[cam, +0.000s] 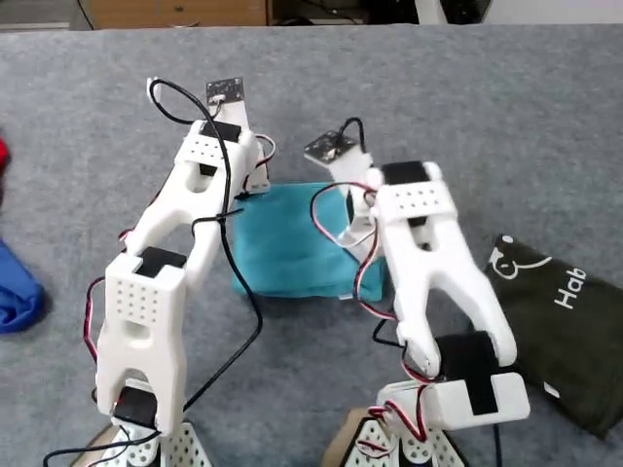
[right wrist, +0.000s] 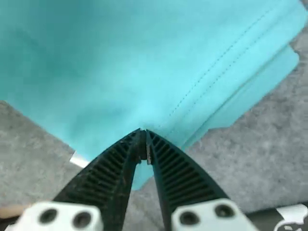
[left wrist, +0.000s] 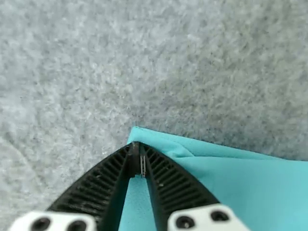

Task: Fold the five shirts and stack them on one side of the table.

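Note:
A folded teal shirt (cam: pixel 292 243) lies flat on the grey felt table (cam: pixel 438 88) between the two arms. My left gripper (left wrist: pixel 139 155) is shut at the shirt's far left corner (left wrist: pixel 137 132), its tips pinching the fabric there; in the high view it sits at that corner (cam: pixel 257 181). My right gripper (right wrist: pixel 144 140) is shut on the teal shirt (right wrist: pixel 144 62) at its right edge, where layered hems and a stitch line run. The right arm (cam: pixel 414 224) covers that edge from above.
A dark shirt with white print (cam: pixel 555 331) lies at the right near the table edge. A crumpled blue shirt (cam: pixel 15 292) and a bit of red cloth (cam: pixel 3 154) sit at the left edge. Open felt stretches behind the arms.

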### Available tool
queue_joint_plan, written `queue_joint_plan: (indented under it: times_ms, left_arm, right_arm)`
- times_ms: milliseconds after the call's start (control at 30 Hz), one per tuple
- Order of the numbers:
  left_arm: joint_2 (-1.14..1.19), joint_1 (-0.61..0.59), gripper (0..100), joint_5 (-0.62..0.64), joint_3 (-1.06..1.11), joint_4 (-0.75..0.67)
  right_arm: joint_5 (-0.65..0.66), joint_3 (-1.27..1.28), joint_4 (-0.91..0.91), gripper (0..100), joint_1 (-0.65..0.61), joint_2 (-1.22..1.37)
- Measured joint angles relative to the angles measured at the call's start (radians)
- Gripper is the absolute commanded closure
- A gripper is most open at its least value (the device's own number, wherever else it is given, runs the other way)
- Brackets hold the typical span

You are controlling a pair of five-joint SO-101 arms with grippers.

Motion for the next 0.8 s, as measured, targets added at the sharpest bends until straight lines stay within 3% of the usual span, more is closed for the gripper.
queue_joint_plan:
  times_ms: [267, 500, 667, 800]
  left_arm:
    - [0.034, 0.000, 98, 0.008, -0.040, 0.002]
    - [0.034, 0.000, 98, 0.008, -0.040, 0.002]
    - [0.035, 0.000, 98, 0.008, -0.054, 0.015]
    - [0.040, 0.000, 98, -0.021, -0.167, 0.123]
  right_arm:
    - [-0.002, 0.170, -0.175, 99.5, 0.003, -0.002]
    - [0.031, 0.256, -0.272, 99.5, 0.081, -0.021]
    - [0.054, 0.252, -0.275, 99.5, 0.101, -0.038]
    - [0.055, 0.163, -0.176, 99.5, 0.066, -0.087]
